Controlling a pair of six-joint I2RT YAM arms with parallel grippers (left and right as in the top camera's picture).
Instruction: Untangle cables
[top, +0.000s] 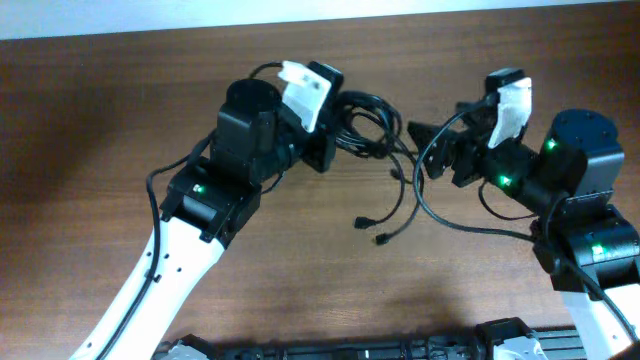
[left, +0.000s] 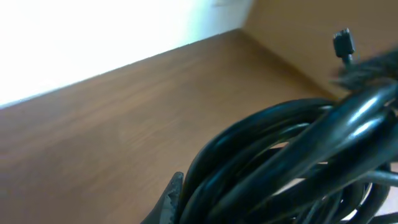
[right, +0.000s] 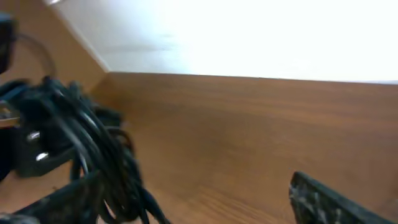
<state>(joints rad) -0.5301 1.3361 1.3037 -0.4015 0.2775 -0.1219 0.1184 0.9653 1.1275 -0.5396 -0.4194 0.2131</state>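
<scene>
overhead: left tool (top: 333, 140) clamped on cables (top: 365, 125); right tool (top: 425, 148) apart, just beside.

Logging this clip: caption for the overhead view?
Two arms over a wooden table: left gripper at the bundled cables, right gripper open beside a trailing loop.

Coil of cables (top: 367, 127) pinched in left gripper (top: 338, 128); plug ends trail toward spread-fingered right gripper (top: 428, 148).

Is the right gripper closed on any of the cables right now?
No, the right wrist view shows the right gripper wide open, with the cables bunched off beside one finger.
</scene>
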